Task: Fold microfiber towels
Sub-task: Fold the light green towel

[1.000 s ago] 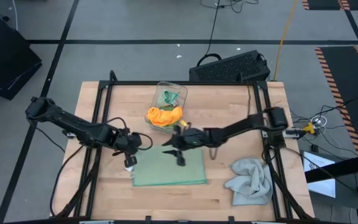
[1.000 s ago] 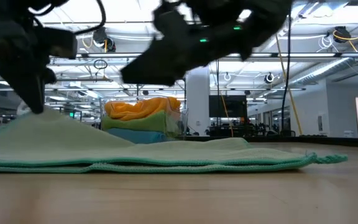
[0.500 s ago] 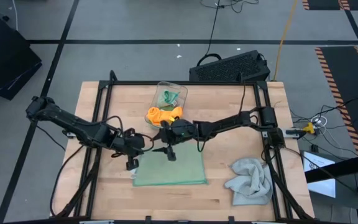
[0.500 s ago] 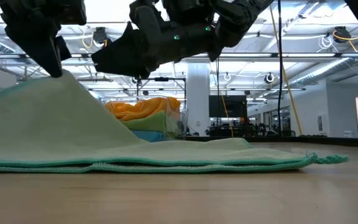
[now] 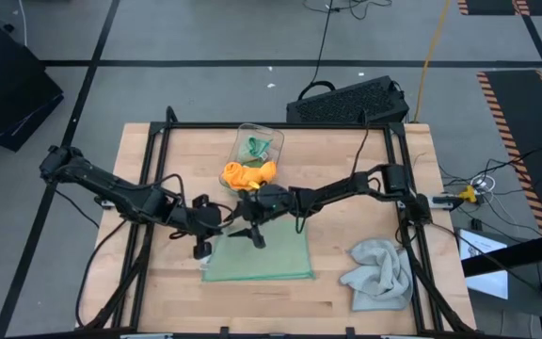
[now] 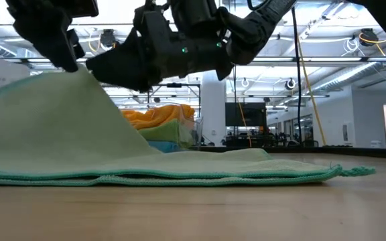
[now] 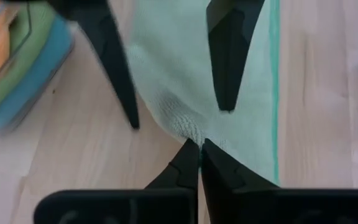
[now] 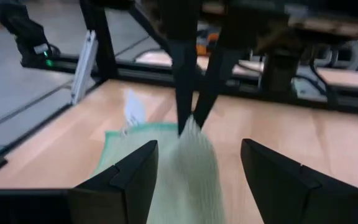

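Left gripper (image 6: pixel 79 65) lifts the sage green towel's (image 6: pixel 179 167) corner beside the right gripper (image 6: pixel 112 70)

The left arm reaches in from the left edge of the worktop toward its middle, and the left gripper (image 7: pixel 200 144) has its fingers (image 7: pixel 180 167) pinched together, tips pointing down. The right arm stretches from the right side across to the middle, its right gripper (image 8: pixel 199 163) facing the left one with fingers (image 8: pixel 132 171) spread apart. The two grippers hang just beside each other above the worktop.
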Controlling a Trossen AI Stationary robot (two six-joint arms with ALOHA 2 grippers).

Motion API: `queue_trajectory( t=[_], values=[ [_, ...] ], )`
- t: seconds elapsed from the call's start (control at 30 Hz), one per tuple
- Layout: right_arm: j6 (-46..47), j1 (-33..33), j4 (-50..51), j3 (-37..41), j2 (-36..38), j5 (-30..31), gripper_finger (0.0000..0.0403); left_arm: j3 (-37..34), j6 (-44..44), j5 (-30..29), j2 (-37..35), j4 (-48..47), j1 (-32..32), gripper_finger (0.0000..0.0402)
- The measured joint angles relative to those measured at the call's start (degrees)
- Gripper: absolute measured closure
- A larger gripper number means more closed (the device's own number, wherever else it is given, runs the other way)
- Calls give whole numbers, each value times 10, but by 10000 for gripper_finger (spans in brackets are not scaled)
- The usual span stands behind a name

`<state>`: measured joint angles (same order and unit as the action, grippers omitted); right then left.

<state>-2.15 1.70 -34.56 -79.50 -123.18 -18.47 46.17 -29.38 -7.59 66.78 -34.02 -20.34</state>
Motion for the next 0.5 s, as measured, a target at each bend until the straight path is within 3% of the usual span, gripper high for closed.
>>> queue_trajectory(
  t=[0.3,0.5],
  values=[
    [13,-3,3,0,-4,-74,216,0,56,-4,0,59,0,397],
    [7,-3,-7,0,-3,-88,305,0,51,-4,0,68,0,389]
  ],
)
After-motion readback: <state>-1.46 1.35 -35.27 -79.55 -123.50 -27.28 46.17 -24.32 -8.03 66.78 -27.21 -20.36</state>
